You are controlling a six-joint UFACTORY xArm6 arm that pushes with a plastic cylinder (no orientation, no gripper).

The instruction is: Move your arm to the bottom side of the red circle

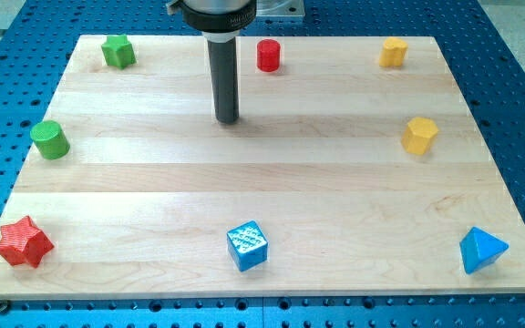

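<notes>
The red circle (268,56) is a small red cylinder near the view's top, a little right of centre, on the wooden board (262,182). My tip (227,119) rests on the board below and to the left of the red circle, well apart from it. The dark rod rises from the tip to the view's top edge.
A green star-like block (118,51) sits top left, a green cylinder (50,139) at the left edge, a red star (24,242) bottom left. A blue cube (247,245) sits bottom centre, a blue triangular block (481,250) bottom right. Two yellow blocks (393,52) (419,135) sit right.
</notes>
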